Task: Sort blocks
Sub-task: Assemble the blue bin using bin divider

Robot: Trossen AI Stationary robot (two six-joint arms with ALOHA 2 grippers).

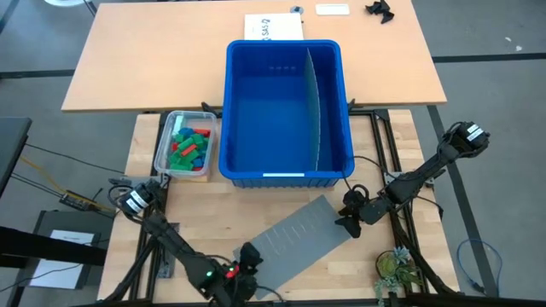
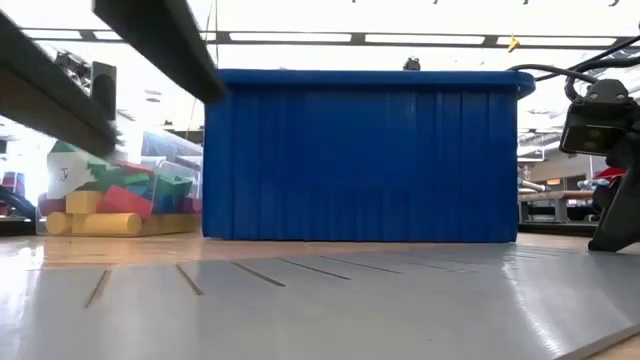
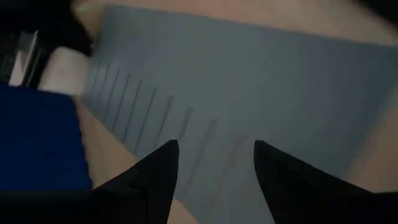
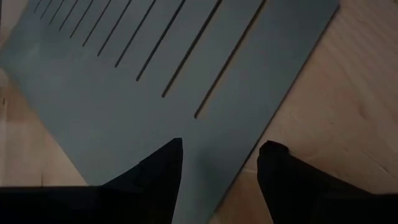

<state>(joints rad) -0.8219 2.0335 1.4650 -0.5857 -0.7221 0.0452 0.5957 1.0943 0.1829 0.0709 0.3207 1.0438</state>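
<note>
From the high view I see the blocks (image 1: 188, 147) all sitting in the small clear tub (image 1: 162, 147) at about nine o'clock of the big blue bin (image 1: 286, 166), just beside its left wall. The bin's two compartments, split by a grey divider (image 1: 314, 107), look bare — so I judge the sorting has not begun, and every block is left to move.

My left gripper (image 1: 247, 258) hangs low over the near edge of the grey slotted sheet (image 1: 303, 234) at six o'clock of the bin; its fingers (image 3: 158, 171) stand partly apart with nothing between them. My right gripper (image 1: 350, 220) sits at the sheet's right corner, around four o'clock of the bin, and its fingers (image 4: 165, 165) are likewise parted and empty, the sheet and the bare desk (image 4: 348, 93) showing through the gap.

The low view shows red, yellow and green blocks heaped in the tub, well apart from either gripper — the left arm has the shorter reach to them, I reckon.
</note>
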